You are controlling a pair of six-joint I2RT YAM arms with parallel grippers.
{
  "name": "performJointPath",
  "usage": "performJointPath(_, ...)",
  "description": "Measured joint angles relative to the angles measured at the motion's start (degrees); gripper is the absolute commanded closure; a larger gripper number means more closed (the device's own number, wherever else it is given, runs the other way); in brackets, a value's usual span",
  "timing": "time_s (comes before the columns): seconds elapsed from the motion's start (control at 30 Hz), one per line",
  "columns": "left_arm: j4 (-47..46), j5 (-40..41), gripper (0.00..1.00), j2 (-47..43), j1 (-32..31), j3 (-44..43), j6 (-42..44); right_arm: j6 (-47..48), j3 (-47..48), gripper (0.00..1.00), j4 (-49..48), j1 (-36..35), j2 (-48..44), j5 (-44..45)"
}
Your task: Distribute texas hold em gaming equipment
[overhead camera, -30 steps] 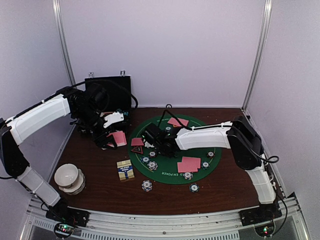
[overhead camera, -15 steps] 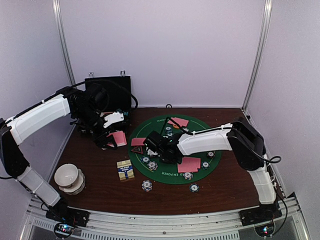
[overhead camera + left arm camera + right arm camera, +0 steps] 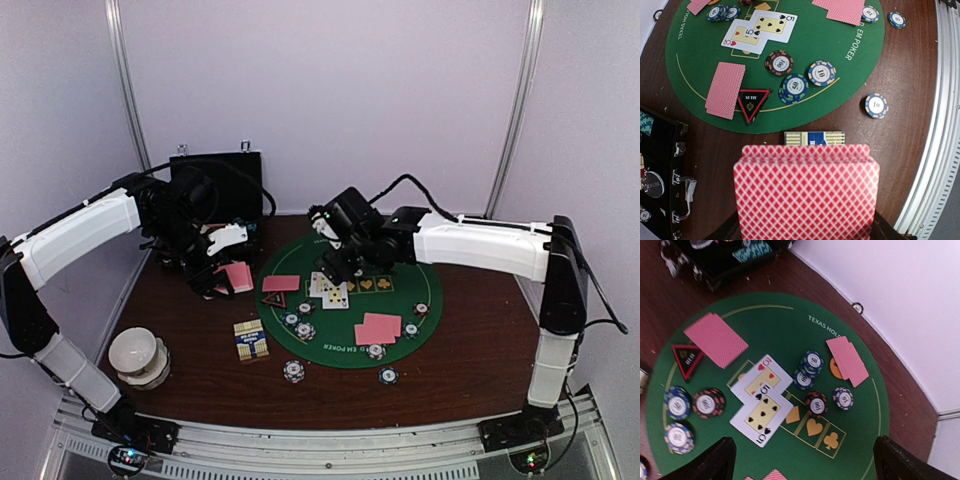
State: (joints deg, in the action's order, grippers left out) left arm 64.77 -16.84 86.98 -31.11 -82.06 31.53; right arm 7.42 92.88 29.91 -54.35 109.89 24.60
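Top view: left hand (image 3: 210, 268), clenched on a pink-backed deck (image 3: 238, 276), held above the bench (image 3: 190, 390) just left of the green mat (image 3: 400, 302). Right hand (image 3: 335, 265) hangs over the mat's middle, above two face-up cards (image 3: 329, 290). Face-down cards (image 3: 377, 327) lie nearer the front. Two chips (image 3: 293, 371) sit off the mat on the bench. Box (image 3: 250, 339) lies beside the mat's left rim, black case (image 3: 215, 185) at the back, bowl (image 3: 138, 355) front left. Left wrist view: the deck fills the lower frame, squared and gripped at both side edges. Beyond it are the box, a red triangle marker (image 3: 753, 102) at the mat's rim, three chip stacks, and two fives overlapping. Right wrist view: fingers (image 3: 715, 462) stand wide apart with nothing between them, so this hand is released. Below them the face-up cards overlap beside the printed suit boxes, and an orange disc (image 3: 834, 369) peeks from under a face-down pair. Handling, as judged: cards are light, thin, slick and bend easily, so a single one is best slid off the deck top and pinched by a short edge. Chips are stiff and small and are best taken across the rim.
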Motion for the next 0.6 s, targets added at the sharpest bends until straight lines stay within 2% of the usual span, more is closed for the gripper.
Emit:
performJointPath(0.13,0.0,0.0,1.0,0.0,0.0,0.0,0.0,-12.2,2.3,0.01,1.2,2.6,-2.7,-13.2)
performJointPath(0.23,0.0,0.0,1.0,0.0,0.0,0.0,0.0,-22.1,2.6,0.0,0.4,4.2,-3.1,-26.7)
performJointPath(0.43,0.0,-0.1,1.0,0.0,0.0,0.0,0.0,-41.6,2.8,0.01,-5.7,5.3,0.0,-52.4)
performJointPath(0.6,0.0,-0.1,1.0,0.0,0.0,-0.1,-0.2,-53.1,2.7,0.0,-12.7,5.0,2.8,-64.9)
